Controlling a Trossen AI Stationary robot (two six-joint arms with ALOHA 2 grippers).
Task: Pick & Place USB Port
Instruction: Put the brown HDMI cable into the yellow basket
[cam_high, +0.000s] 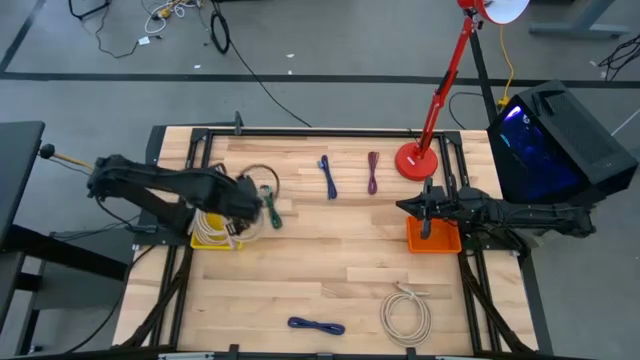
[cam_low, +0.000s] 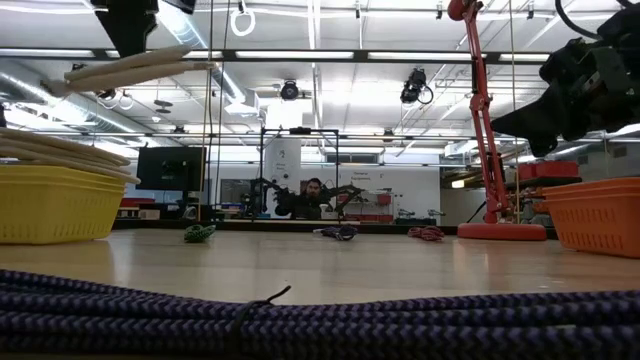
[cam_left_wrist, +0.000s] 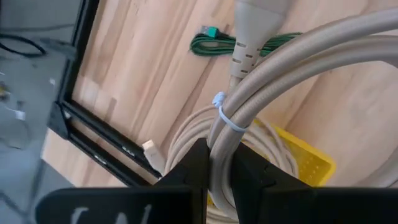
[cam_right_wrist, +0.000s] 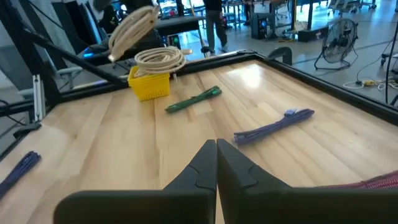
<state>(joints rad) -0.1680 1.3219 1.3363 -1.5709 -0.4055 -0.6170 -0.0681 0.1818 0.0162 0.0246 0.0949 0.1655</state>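
My left gripper is shut on a beige coiled cable above the yellow basket at the table's left. A second beige coil lies in that basket. A green cable lies flat just right of the basket. My right gripper is shut and holds nothing; it hangs over the orange basket at the table's right. In the low view the held coil shows above the yellow basket. My left gripper pinches the beige coil's bundled strands between its two fingers, a little below the white tie that binds them. The fingers lie across the strands. The coil is lifted clear and tilted above the basket's coil.
Two blue cables, a maroon cable and another beige coil lie on the wood. A red lamp's base stands at the far right, beside the orange basket. A black frame rims the table.
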